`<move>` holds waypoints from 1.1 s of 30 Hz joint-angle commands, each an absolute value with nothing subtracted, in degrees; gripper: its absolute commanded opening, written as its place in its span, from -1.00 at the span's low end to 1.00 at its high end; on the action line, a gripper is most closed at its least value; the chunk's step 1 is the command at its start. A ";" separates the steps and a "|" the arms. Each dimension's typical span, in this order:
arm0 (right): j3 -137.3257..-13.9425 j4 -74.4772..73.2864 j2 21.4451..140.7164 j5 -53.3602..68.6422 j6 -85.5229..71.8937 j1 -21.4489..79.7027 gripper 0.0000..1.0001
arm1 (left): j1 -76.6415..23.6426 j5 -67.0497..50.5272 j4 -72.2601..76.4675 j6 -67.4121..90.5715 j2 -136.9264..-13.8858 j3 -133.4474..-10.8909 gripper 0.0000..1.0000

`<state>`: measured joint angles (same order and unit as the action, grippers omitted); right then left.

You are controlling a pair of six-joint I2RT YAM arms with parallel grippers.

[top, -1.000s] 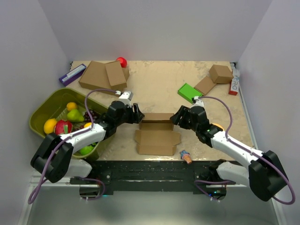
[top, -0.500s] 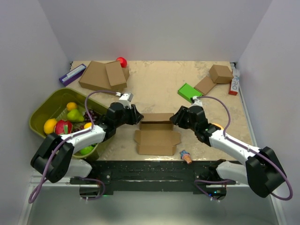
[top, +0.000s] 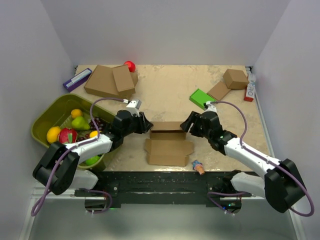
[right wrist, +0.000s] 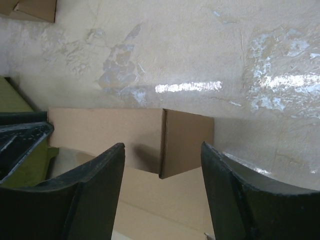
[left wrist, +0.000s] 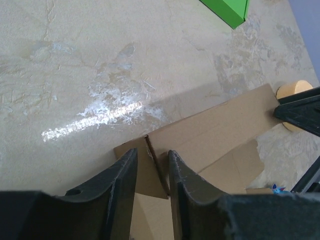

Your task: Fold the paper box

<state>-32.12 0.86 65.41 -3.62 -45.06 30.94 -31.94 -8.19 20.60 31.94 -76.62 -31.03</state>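
The paper box (top: 168, 152) is brown cardboard lying at the middle of the table, its base flat and its back wall (top: 167, 126) standing up. My left gripper (top: 146, 125) is at the wall's left end. In the left wrist view the gripper (left wrist: 150, 152) is partly open around the left end flap (left wrist: 142, 170), which slants across the gap between the fingers. My right gripper (top: 186, 125) is at the wall's right end. In the right wrist view it (right wrist: 162, 146) stands open, its fingers wide on either side of the right end flap (right wrist: 187, 142) without touching it.
A green tray (top: 42, 120) of fruit sits at the left. Stacked brown boxes (top: 107, 80), a red ball (top: 129, 65) and a purple box (top: 76, 79) lie at the back left. A green block (top: 202, 98) and a small brown box (top: 235, 78) are at the back right. A small toy (top: 198, 166) lies near the front edge.
My left jaws have narrowed around the left end flap. My right jaws narrowed, then widened again around the right flap. Both grippers stayed nearly still at the back wall's ends.
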 commanded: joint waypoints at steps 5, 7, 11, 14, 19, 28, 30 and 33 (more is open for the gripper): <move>-36.21 -8.26 54.60 -8.52 -41.22 30.85 0.61 | -31.99 -9.05 15.03 27.60 -76.12 -36.47 0.38; -35.51 -10.10 53.36 -8.79 -40.87 30.76 0.64 | -31.99 -9.40 13.89 25.85 -76.29 -38.58 0.48; -35.42 -14.14 51.42 -9.32 -40.08 30.76 0.64 | -32.34 -9.24 10.91 22.24 -76.03 -41.92 0.54; -36.47 -16.34 49.84 -10.63 -38.85 30.76 0.64 | -34.97 -6.00 9.85 19.61 -74.45 -43.59 0.54; -41.39 -20.29 48.60 -14.41 -37.00 30.67 0.66 | -43.05 -0.19 1.61 11.45 -75.32 -48.60 0.54; -44.12 -22.58 42.28 -16.88 -36.21 30.67 0.75 | -52.73 11.78 -6.43 -9.48 -80.24 -52.74 0.66; -43.51 -22.76 40.17 -16.44 -36.56 30.76 0.75 | -54.57 9.76 -4.49 -10.19 -79.81 -50.72 0.66; -42.63 -22.68 37.89 -15.91 -37.09 30.67 0.77 | -57.38 14.14 0.95 -13.79 -80.59 -48.26 0.69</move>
<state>-42.24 -22.11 40.38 -15.33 -37.39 30.94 -54.00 8.97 -4.14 -5.72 -80.03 -50.30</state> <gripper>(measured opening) 0.877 0.839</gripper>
